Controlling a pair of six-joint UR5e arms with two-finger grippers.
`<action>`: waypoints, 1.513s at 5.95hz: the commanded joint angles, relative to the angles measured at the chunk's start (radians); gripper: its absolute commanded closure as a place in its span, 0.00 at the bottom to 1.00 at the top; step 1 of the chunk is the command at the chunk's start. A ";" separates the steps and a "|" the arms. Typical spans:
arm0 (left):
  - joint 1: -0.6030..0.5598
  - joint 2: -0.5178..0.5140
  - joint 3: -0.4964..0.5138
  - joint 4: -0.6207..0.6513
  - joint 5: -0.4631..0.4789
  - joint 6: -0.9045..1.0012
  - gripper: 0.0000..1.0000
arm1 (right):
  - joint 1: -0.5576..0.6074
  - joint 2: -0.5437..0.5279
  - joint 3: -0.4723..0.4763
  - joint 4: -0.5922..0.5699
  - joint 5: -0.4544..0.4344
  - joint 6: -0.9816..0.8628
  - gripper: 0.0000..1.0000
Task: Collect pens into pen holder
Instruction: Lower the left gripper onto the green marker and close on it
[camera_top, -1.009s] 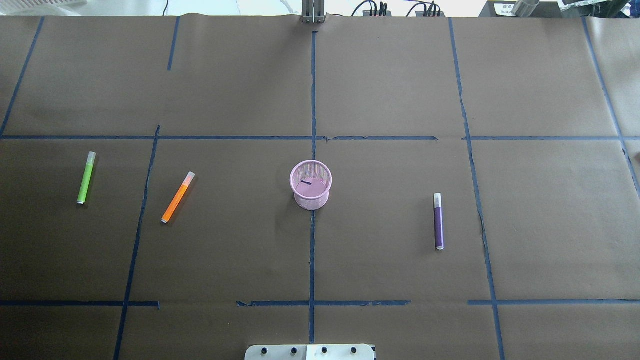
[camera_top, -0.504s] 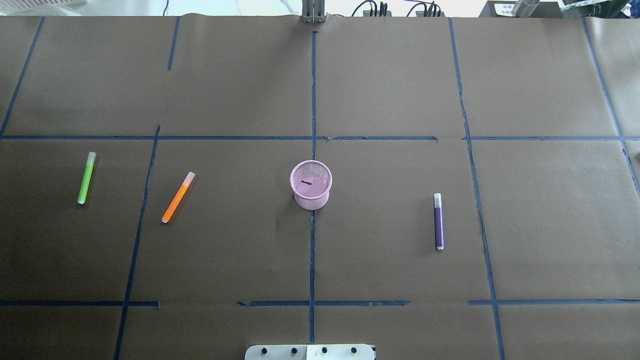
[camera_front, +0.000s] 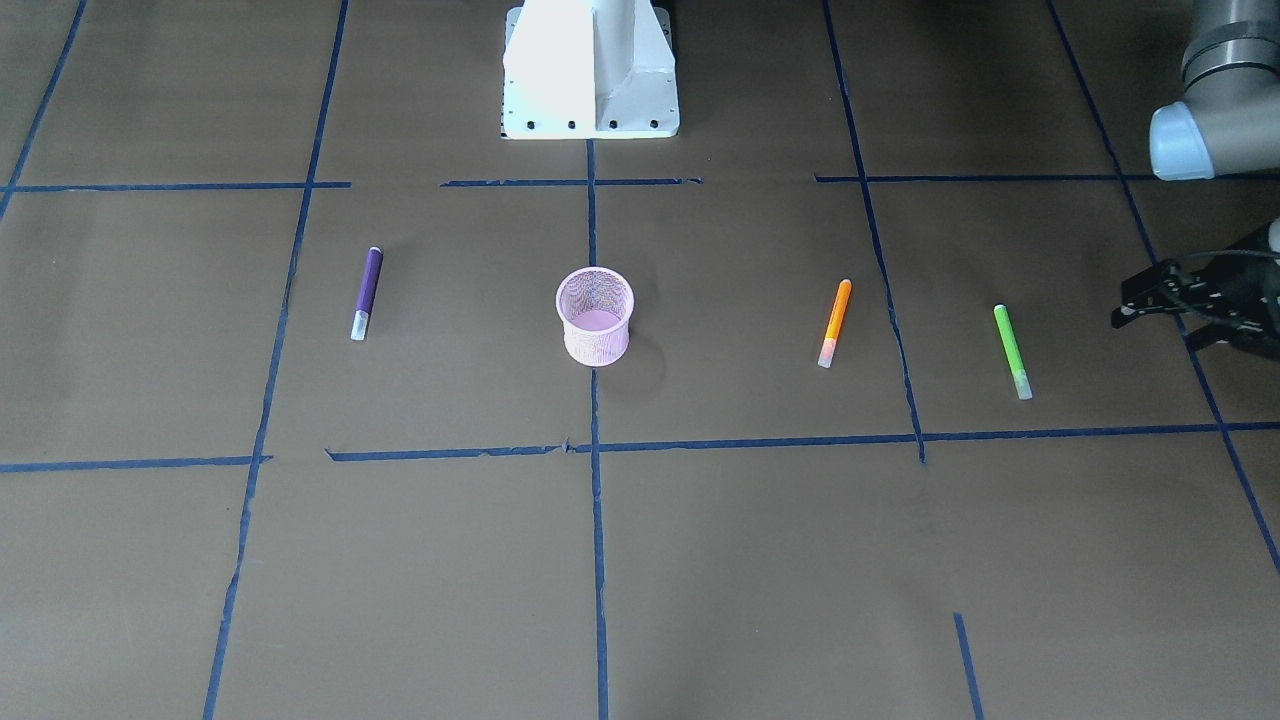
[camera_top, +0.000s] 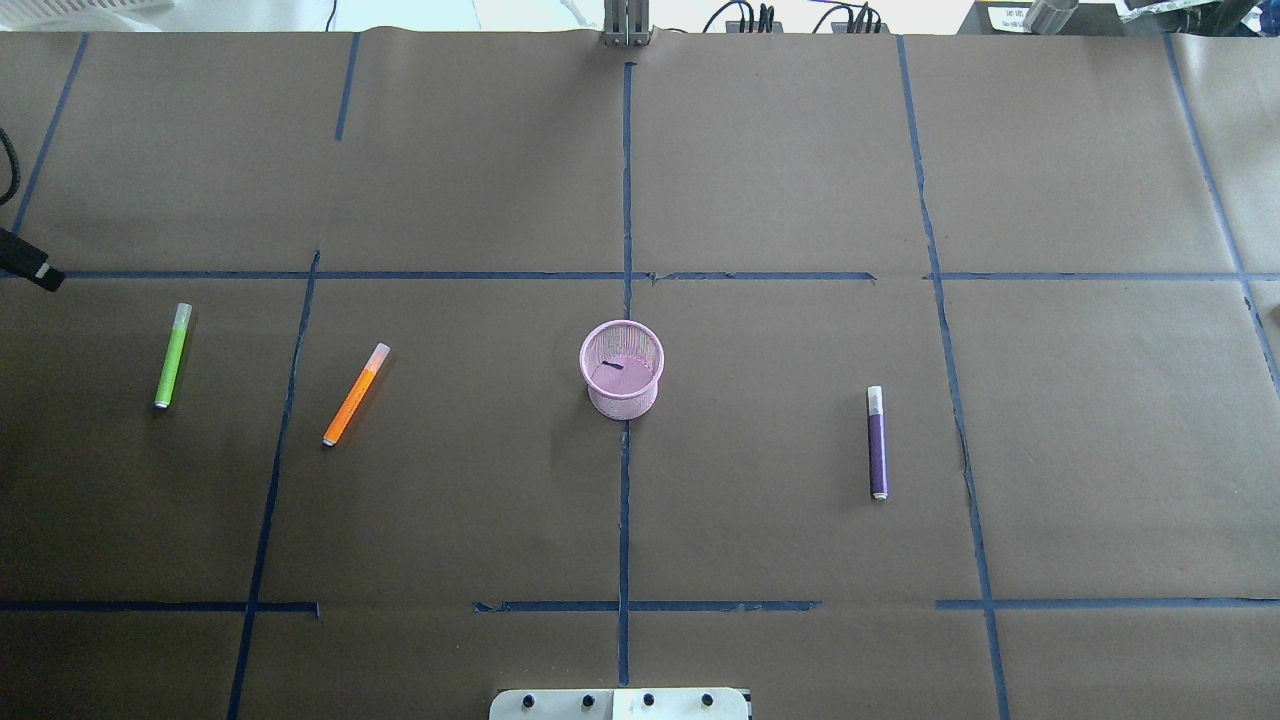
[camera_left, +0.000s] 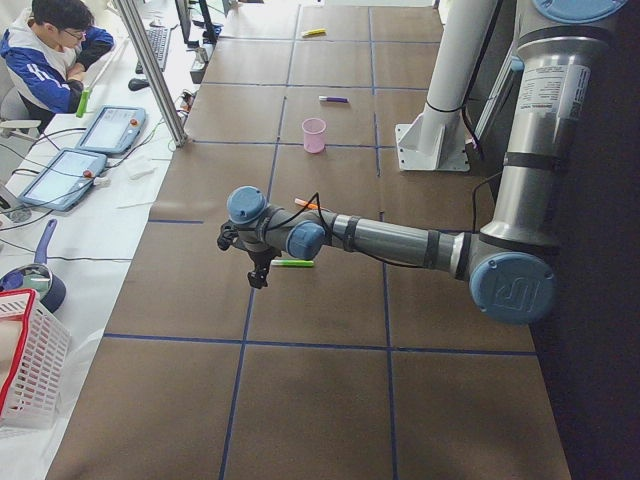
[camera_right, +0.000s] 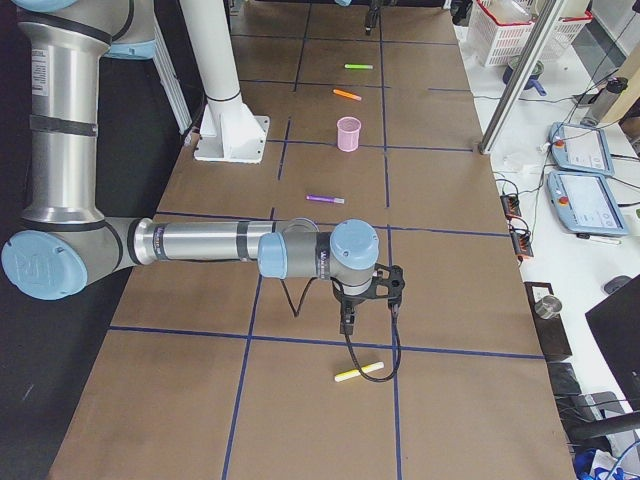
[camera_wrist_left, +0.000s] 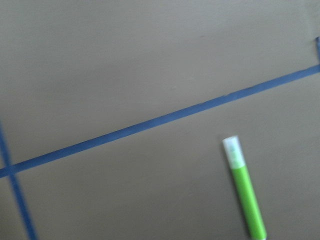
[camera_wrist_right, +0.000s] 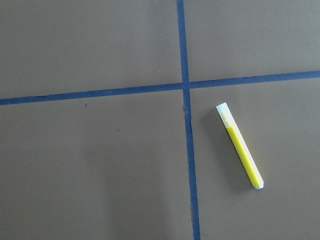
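Observation:
The pink mesh pen holder (camera_top: 621, 398) stands upright at the table's middle. Three pens lie flat around it: green (camera_top: 171, 358) and orange (camera_top: 354, 396) on my left side, purple (camera_top: 877, 446) on my right. My left gripper (camera_front: 1120, 307) hovers open and holding nothing, just outside the green pen (camera_front: 1011, 350), which lies below it in the left wrist view (camera_wrist_left: 247, 202). Far out at the table's right end, my right gripper (camera_right: 370, 320) hangs above a yellow pen (camera_wrist_right: 240, 152); it is open.
Blue tape lines grid the brown paper table cover. The white robot base (camera_front: 590, 70) stands at the near edge. A person (camera_left: 55, 50) sits at a side bench with tablets, and a white basket (camera_left: 30, 360) stands beyond the table's left end.
My left gripper has come into the overhead view at its left edge, near the green pen. The pens and the holder have not moved.

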 joint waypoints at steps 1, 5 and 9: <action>0.109 -0.055 0.005 -0.006 0.136 -0.205 0.00 | -0.004 0.003 -0.006 0.025 0.000 0.005 0.00; 0.214 -0.051 0.127 -0.226 0.249 -0.418 0.00 | -0.004 -0.003 -0.030 0.090 0.000 0.009 0.00; 0.244 -0.054 0.151 -0.237 0.248 -0.422 0.00 | -0.004 0.002 -0.030 0.092 0.000 0.009 0.00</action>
